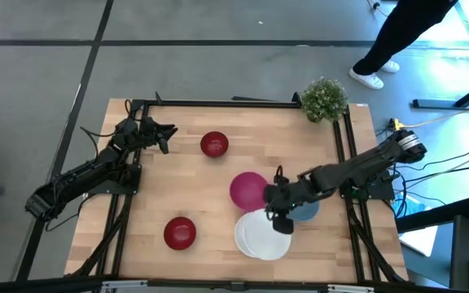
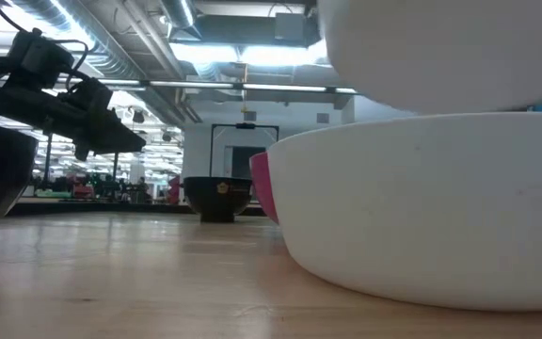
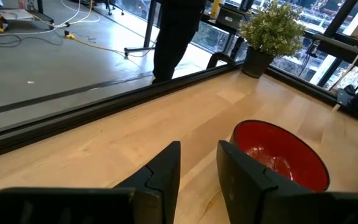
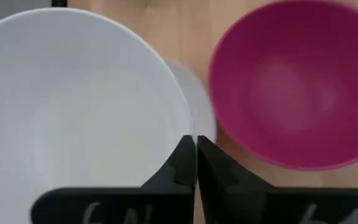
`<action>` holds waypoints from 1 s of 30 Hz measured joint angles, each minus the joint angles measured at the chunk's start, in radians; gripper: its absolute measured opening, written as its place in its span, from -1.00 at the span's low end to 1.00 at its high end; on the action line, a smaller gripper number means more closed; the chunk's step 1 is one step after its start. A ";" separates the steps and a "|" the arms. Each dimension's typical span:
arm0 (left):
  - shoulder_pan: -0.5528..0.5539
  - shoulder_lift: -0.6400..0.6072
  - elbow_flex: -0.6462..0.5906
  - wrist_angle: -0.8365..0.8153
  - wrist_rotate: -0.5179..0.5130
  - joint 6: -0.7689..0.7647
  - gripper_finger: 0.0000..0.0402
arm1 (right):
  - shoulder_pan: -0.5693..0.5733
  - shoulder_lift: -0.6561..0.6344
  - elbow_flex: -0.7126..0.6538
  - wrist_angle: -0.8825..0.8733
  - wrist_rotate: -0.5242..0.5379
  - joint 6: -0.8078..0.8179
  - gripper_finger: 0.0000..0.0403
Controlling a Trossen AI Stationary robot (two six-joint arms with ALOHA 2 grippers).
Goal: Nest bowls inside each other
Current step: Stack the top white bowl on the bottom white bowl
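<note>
Two white bowls [image 1: 263, 236] overlap near the table's front edge. One [image 2: 422, 207] rests on its base on the table, and the other [image 2: 440, 47] hangs just above it, held by my right gripper [image 1: 282, 221], which is shut on it. A magenta bowl [image 1: 247, 189] stands beside them, and a blue bowl [image 1: 306, 212] is half hidden under my right arm. One dark red bowl [image 1: 214, 144] stands at the far middle and another [image 1: 180, 233] at the near left. My left gripper [image 1: 168, 137] waits open at the far left, pointing at the far red bowl [image 3: 278, 155]. My right gripper pinches the lifted white bowl's rim [image 4: 190, 134], one finger inside the bowl and one outside. The fingers slant down from the table's right side. The bowl hangs clear of the table, mouth up, above the other white bowl [image 4: 201, 99].
A small green potted plant [image 1: 326, 99] stands at the table's far right corner. A dark frame rail [image 1: 234, 103] runs along the far edge. A person's legs [image 1: 397, 41] show beyond the table at the far right. Bare wood [image 1: 137, 195] lies at the table's left.
</note>
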 joint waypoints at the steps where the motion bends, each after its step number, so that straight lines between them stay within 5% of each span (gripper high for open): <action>1: 0.000 0.000 0.000 -0.001 0.000 0.000 -0.51 | 0.006 0.010 0.000 0.006 0.004 -0.008 -0.98; 30: 0.000 0.000 0.000 -0.002 0.000 0.000 -0.51 | -0.048 0.151 0.000 0.123 -0.056 -0.097 -0.98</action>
